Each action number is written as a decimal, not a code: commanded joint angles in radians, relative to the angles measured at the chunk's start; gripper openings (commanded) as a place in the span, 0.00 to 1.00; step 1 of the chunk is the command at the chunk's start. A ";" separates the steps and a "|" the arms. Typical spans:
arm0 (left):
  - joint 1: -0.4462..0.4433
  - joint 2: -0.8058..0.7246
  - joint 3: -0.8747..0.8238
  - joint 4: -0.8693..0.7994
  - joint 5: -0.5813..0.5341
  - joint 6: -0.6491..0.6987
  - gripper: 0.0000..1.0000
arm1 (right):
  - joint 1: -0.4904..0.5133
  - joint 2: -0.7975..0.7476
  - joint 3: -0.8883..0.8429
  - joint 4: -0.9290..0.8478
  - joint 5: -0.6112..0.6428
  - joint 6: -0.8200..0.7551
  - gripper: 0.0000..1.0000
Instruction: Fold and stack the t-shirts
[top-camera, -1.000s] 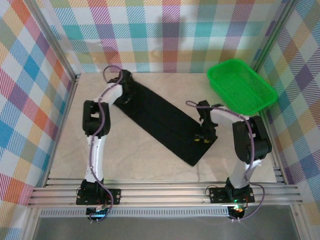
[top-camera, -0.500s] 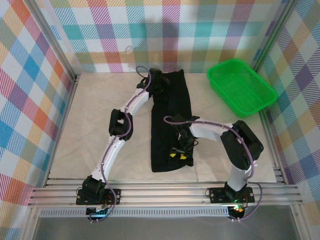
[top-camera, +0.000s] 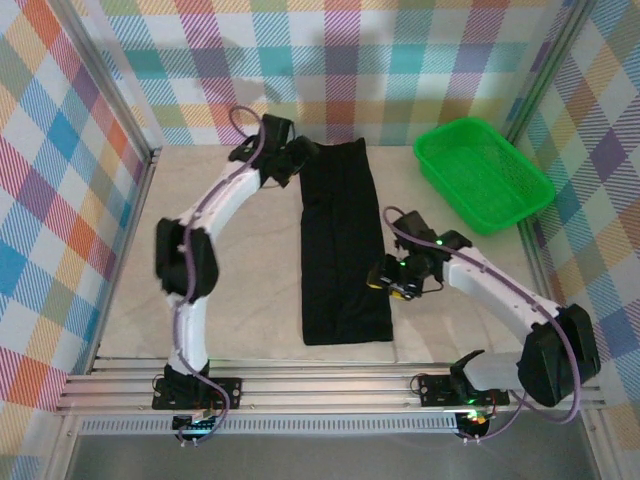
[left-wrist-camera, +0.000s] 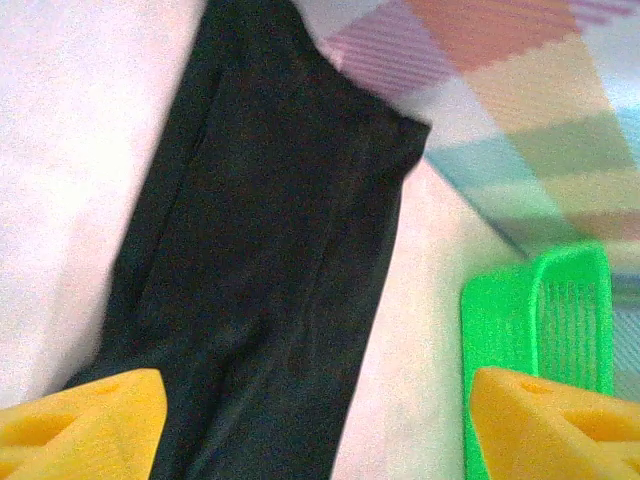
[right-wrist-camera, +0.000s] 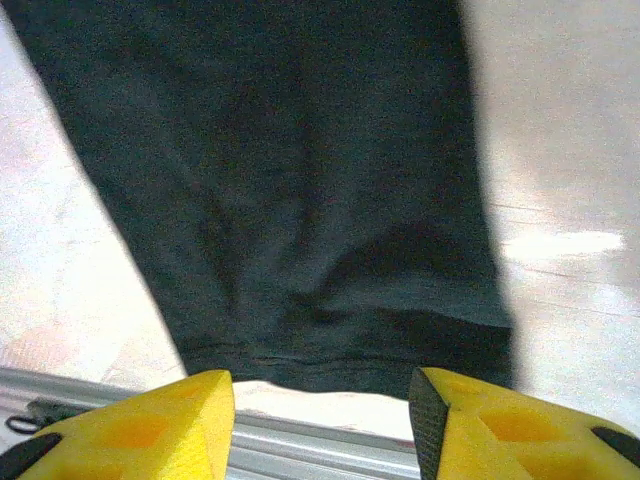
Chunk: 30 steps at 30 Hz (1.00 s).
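A black t-shirt (top-camera: 340, 240), folded into a long narrow strip, lies flat in the middle of the table, running from the back wall toward the front rail. My left gripper (top-camera: 298, 155) hovers open by the strip's far left corner; in the left wrist view its yellow fingers (left-wrist-camera: 80, 420) stand wide apart above the cloth (left-wrist-camera: 270, 250). My right gripper (top-camera: 385, 280) is open beside the strip's right edge. In the right wrist view the shirt's near hem (right-wrist-camera: 340, 355) lies beyond the spread fingers (right-wrist-camera: 130, 430), with nothing between them.
A green plastic basket (top-camera: 483, 175) sits at the back right and also shows in the left wrist view (left-wrist-camera: 560, 310). Plaid walls close in the back and sides. An aluminium rail (top-camera: 320, 380) runs along the front edge.
The shirt strip swung from diagonal to straight. Both grippers then let go of it: the left drew off leftward at the far end, the right moved off to the right.
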 joint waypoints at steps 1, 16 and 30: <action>-0.039 -0.145 -0.307 -0.063 0.119 -0.024 0.65 | -0.045 -0.023 -0.091 -0.056 -0.053 -0.094 0.51; -0.351 -0.510 -1.109 0.105 0.409 -0.231 0.54 | -0.044 0.188 -0.243 0.128 -0.250 -0.143 0.49; -0.419 -0.315 -1.024 0.188 0.368 -0.238 0.01 | -0.031 0.192 -0.258 0.163 -0.260 -0.097 0.15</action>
